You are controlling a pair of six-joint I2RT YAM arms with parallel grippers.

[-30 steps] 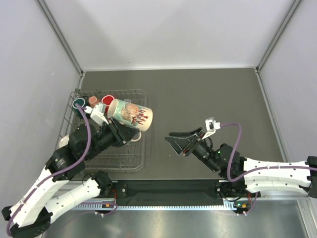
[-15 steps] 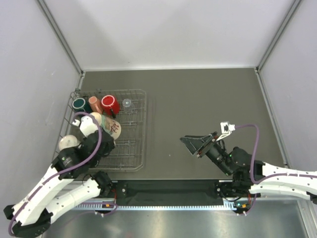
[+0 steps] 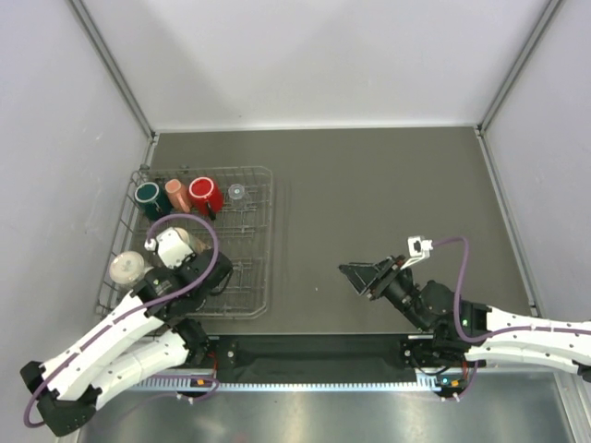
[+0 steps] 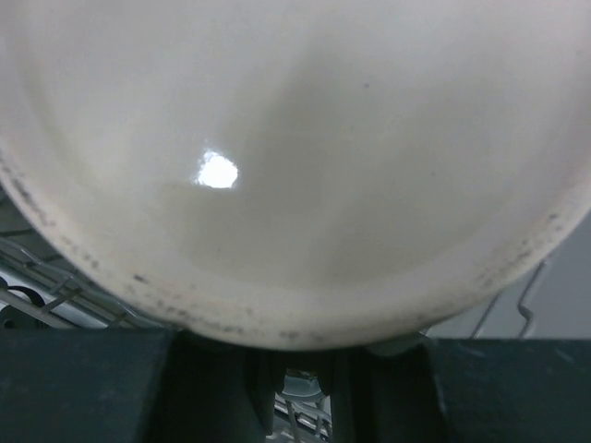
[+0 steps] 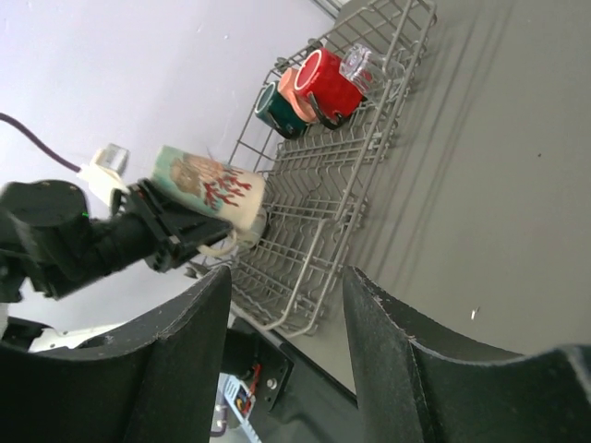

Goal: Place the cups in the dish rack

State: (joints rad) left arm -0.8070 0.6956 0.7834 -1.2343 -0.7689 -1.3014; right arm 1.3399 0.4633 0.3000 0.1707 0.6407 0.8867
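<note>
My left gripper (image 3: 185, 255) is shut on a cream mug with a teal and red pattern (image 3: 176, 244) and holds it over the near middle part of the wire dish rack (image 3: 249, 277). The mug fills the left wrist view (image 4: 295, 157). The right wrist view shows it tilted above the rack (image 5: 208, 185). A dark green mug (image 3: 148, 194), a pink cup (image 3: 174, 193), a red mug (image 3: 204, 194) and a tiny clear glass (image 3: 237, 192) stand along the rack's far side. A tan cup (image 3: 127, 268) sits at its near left. My right gripper (image 3: 356, 275) is open and empty over the table.
The rack (image 5: 314, 212) lies against the left wall of the enclosure. The dark table (image 3: 388, 185) stretches to the right of it. The right wrist view also shows the red mug (image 5: 328, 83) and the glass (image 5: 355, 63).
My left arm has drawn back and down toward the near left with the patterned mug, from the rack's right edge to its near middle. My right gripper has pulled back a little and stayed open.
</note>
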